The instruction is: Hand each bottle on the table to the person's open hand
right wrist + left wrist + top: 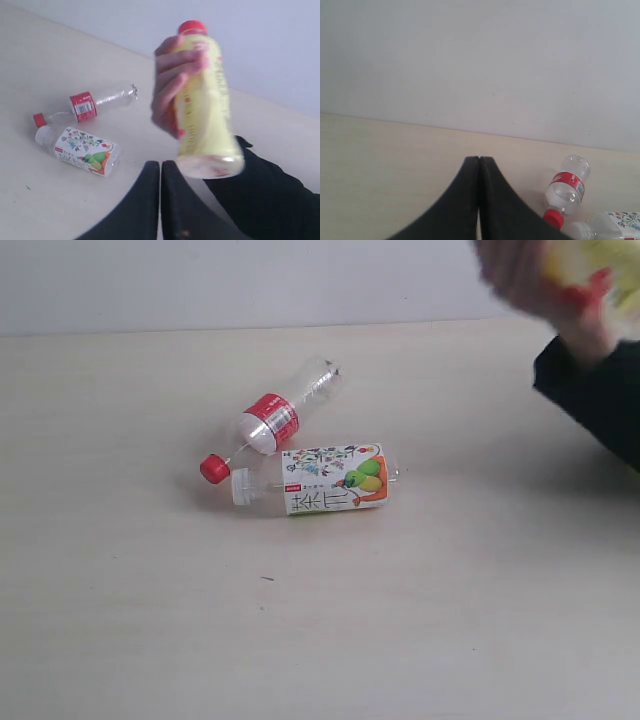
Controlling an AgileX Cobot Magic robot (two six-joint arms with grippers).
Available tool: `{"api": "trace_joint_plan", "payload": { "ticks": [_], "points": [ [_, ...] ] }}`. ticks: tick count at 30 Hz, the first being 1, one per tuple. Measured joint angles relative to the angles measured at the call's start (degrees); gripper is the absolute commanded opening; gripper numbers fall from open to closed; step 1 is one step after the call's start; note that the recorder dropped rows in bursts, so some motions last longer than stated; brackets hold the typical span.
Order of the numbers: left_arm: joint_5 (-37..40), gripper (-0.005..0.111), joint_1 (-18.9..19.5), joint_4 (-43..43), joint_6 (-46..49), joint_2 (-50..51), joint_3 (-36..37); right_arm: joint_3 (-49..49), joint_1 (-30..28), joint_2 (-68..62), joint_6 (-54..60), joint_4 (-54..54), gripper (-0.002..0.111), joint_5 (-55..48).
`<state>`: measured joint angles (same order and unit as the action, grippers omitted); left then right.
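The wide pale beige wood-grain table (120, 620) carries 2 small plastic drink bottles, both lying on their sides near the middle. The clear bottle with the red label and red cap (275, 420) lies on a diagonal, its cap toward the near left and its base toward the far right. Just in front of it lies the clear bottle with the white-orange illustrated label (325, 480), its pale cap pointing left. The 2 necks come together at the left, the red cap just beside the pale one; whether the bodies touch I cannot tell.

The 3rd bottle, yellow plastic with a red cap (207, 115), is off the table. A person's bare hand (172, 85), coming out of a dark sleeve (270, 195), grips it around the middle and holds it upright, cap uppermost. In the exterior view this hand and bottle are blurred at the far right, above the table.

The right gripper (160, 167) has its 2 black fingers pressed together with nothing between them, below and beside the yellow bottle. The left gripper (479, 165) is likewise closed tight and empty, hanging over bare table on the left, facing the plain pale wall (480, 60).
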<state>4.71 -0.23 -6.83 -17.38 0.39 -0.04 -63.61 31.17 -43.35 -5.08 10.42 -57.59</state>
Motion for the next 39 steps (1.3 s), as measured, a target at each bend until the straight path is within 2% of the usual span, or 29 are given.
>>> {"api": "trace_joint_plan", "payload": {
  "ticks": [8, 16, 28, 39],
  "points": [
    [0.0, 0.000, 0.0, 0.0, 0.0, 0.0, 0.0, 10.6, 0.0, 25.6, 0.1, 0.9, 0.000, 0.5],
    [0.0, 0.000, 0.0, 0.0, 0.0, 0.0, 0.0, 24.1, 0.0, 42.5, 0.2, 4.0, 0.000, 0.7],
    [0.0, 0.000, 0.0, 0.0, 0.0, 0.0, 0.1, 31.5, 0.0, 43.1, 0.9, 7.3, 0.000, 2.0],
    [0.0, 0.000, 0.0, 0.0, 0.0, 0.0, 0.1, 32.7, 0.0, 43.1, 0.9, 6.7, 0.000, 3.3]
  ]
}}
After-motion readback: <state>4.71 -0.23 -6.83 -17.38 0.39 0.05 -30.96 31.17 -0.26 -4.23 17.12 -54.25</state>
